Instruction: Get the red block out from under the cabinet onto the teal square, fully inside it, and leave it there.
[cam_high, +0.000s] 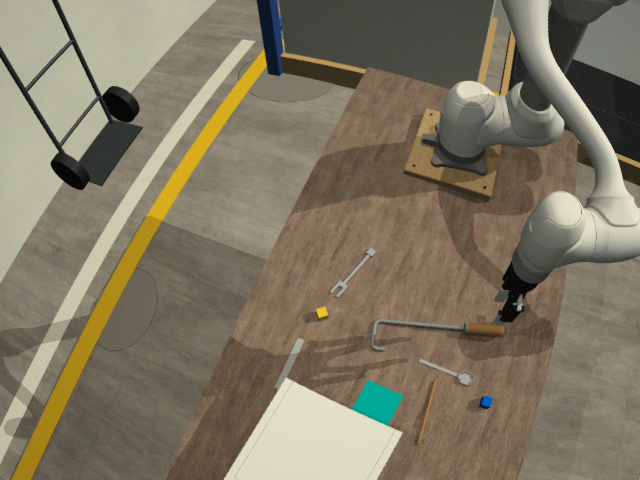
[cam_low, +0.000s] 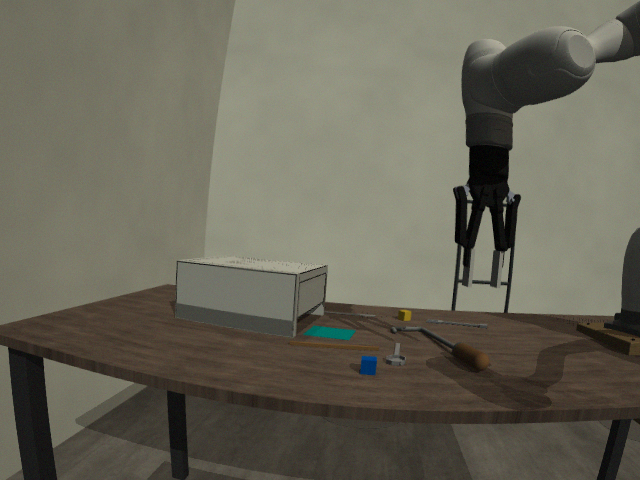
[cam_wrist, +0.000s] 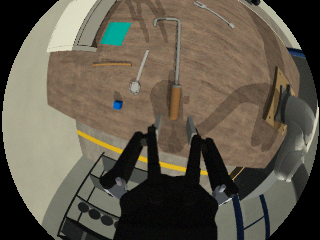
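Note:
The red block is not visible in any view. The white cabinet (cam_high: 315, 434) (cam_low: 235, 291) (cam_wrist: 75, 20) stands on the table, and the space under it is hidden. The teal square (cam_high: 377, 401) (cam_low: 329, 332) (cam_wrist: 116, 33) lies flat beside the cabinet, with nothing on it. A hooked metal rod with an orange-brown handle (cam_high: 484, 329) (cam_low: 470, 356) (cam_wrist: 175, 102) lies on the table, its bent end toward the yellow block's side. My gripper (cam_high: 504, 308) (cam_low: 482, 276) (cam_wrist: 174, 120) is partly open and empty, pointing down above the table near the handle's end.
A blue block (cam_high: 485, 401) (cam_low: 368, 365) (cam_wrist: 117, 105), a ring-ended tool (cam_high: 465, 378) (cam_low: 395, 360) (cam_wrist: 135, 87) and a thin orange stick (cam_high: 427, 413) (cam_wrist: 112, 64) lie near the square. A yellow block (cam_high: 322, 313) (cam_low: 404, 315), a forked tool (cam_high: 356, 271) and a grey strip (cam_high: 289, 363) lie farther across.

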